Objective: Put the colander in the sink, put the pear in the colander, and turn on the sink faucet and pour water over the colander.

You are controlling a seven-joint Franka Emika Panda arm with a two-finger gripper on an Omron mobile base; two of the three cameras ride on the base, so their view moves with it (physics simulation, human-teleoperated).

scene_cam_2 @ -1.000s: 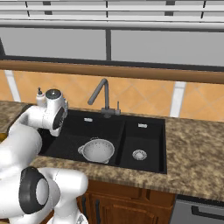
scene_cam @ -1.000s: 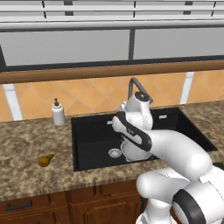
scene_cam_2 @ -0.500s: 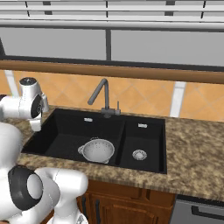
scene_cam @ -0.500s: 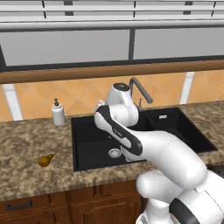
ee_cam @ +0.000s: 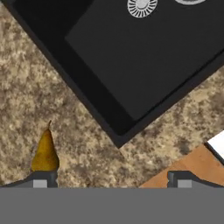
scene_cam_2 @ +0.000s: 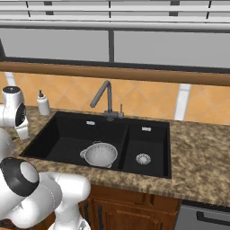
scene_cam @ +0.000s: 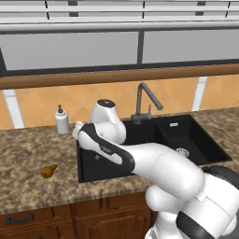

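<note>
The two small dark fingertips [ee_cam: 40, 179] stand far apart at the bottom of the hand view, spread wide with nothing between them; the gripper [ee_cam: 109, 180] hangs over bare speckled brown granite counter [ee_cam: 26, 87] just outside a corner of the matte black rectangular double-basin sink [ee_cam: 144, 78].

The small yellow-brown pear [ee_cam: 44, 152] lies on that counter right above the left-hand fingertip in the hand view, its long axis running up the picture, its narrow tapered end and stem pointing away from the gripper and its broad end toward it. In the left base view the pear [scene_cam: 48, 171] lies on the counter well to the left of the sink, narrow end toward the sink.

The light grey-white perforated round colander [scene_cam_2: 100, 154] sits upright in the wide basin, near the divider from the narrow basin. The tall dark grey angular faucet [scene_cam_2: 103, 99] stands behind the divider, its spout slanting out over the wide basin.

The white arm [scene_cam: 140, 158] reaches from the lower right of the left base view leftward across the sink's front, its wrist above the sink's left rim, near the white soap dispenser bottle [scene_cam: 61, 120] against the backsplash.
</note>
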